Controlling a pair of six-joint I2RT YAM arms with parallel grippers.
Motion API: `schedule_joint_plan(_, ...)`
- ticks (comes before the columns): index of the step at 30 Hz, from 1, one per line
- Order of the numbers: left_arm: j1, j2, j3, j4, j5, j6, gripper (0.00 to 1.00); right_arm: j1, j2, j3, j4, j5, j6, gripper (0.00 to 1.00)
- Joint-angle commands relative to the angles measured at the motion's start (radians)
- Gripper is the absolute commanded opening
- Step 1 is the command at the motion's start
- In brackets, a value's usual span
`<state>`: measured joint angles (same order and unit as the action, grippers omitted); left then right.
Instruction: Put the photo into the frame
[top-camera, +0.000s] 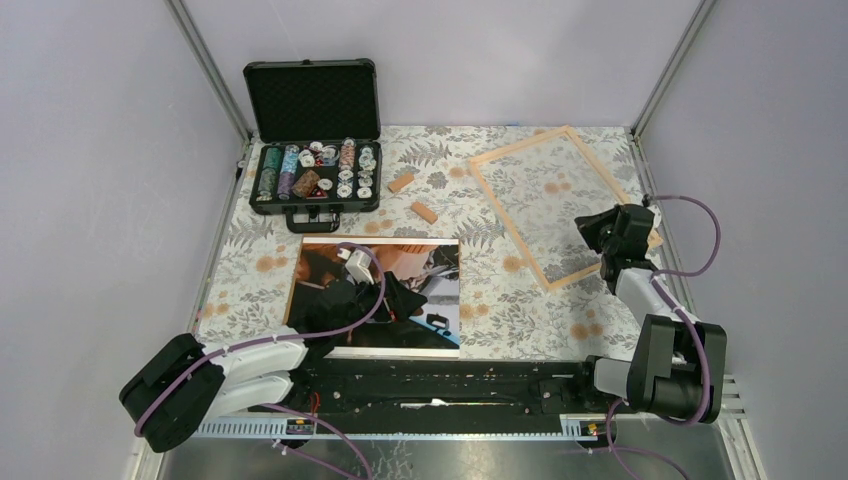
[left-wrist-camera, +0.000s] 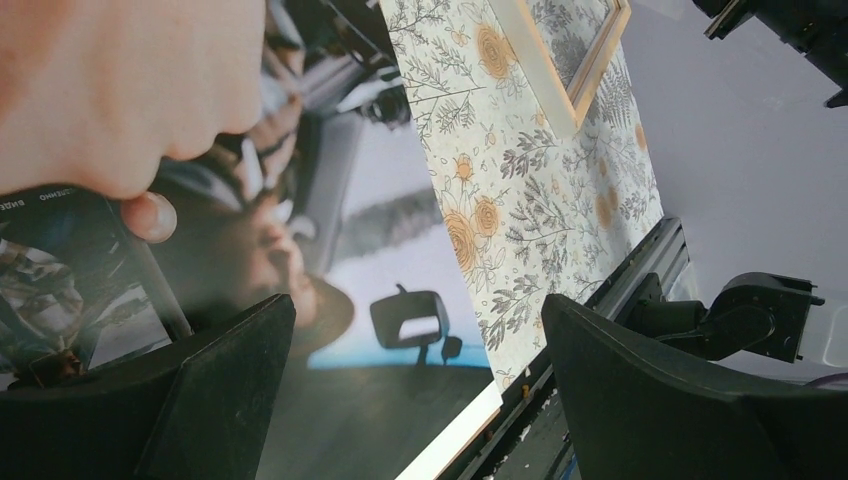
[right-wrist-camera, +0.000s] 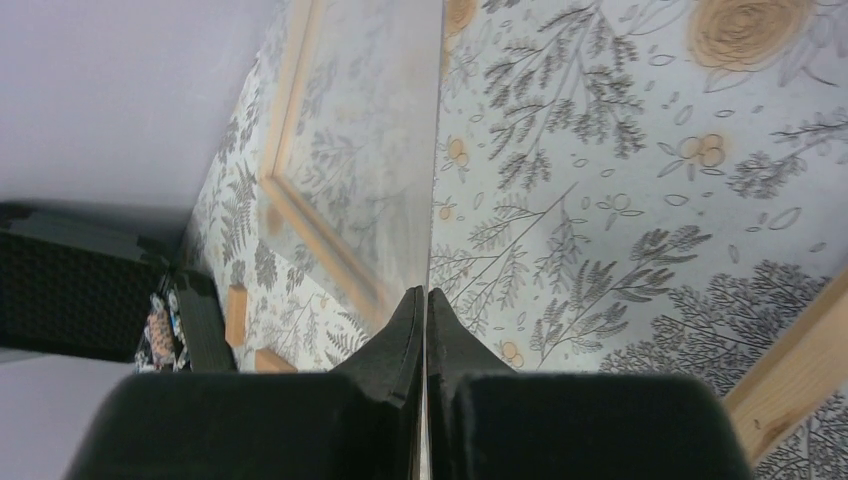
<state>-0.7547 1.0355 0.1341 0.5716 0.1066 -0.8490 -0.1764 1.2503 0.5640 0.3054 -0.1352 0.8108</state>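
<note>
The photo (top-camera: 400, 330) lies face up on the floral table, near the front and left of centre, and fills the left of the left wrist view (left-wrist-camera: 330, 300). My left gripper (top-camera: 400, 298) hovers low over it, open and empty (left-wrist-camera: 420, 390). The frame (top-camera: 555, 205) of pale wood lies at the back right, and one corner shows in the left wrist view (left-wrist-camera: 590, 70). My right gripper (top-camera: 585, 232) is at the frame's near right side, shut (right-wrist-camera: 428, 300) on the edge of a thin clear sheet (right-wrist-camera: 370, 150). A frame strip (right-wrist-camera: 790, 380) lies to its right.
An open black case of poker chips (top-camera: 315, 170) stands at the back left. Two small wooden blocks (top-camera: 401, 183) (top-camera: 424, 212) lie between the case and the frame. A thin brown board edge (left-wrist-camera: 545, 412) shows under the photo's white edge. Walls close in both sides.
</note>
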Motion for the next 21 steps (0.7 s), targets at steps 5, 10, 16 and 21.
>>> schedule_joint_plan(5,-0.004,0.004,-0.013,0.078,0.012,0.018,0.99,-0.057,0.015,-0.031,0.106,0.065,0.056,0.0)
schedule_joint_plan(10,-0.003,0.026,0.0,0.072,0.013,0.018,0.99,-0.07,0.02,-0.057,0.132,0.078,0.092,0.0)
schedule_joint_plan(16,-0.003,0.041,0.007,0.072,0.016,0.019,0.99,-0.072,0.023,-0.088,0.15,0.111,0.123,0.0)
schedule_joint_plan(21,-0.002,0.048,0.011,0.07,0.014,0.018,0.99,-0.072,0.01,-0.114,0.158,0.123,0.136,0.0)
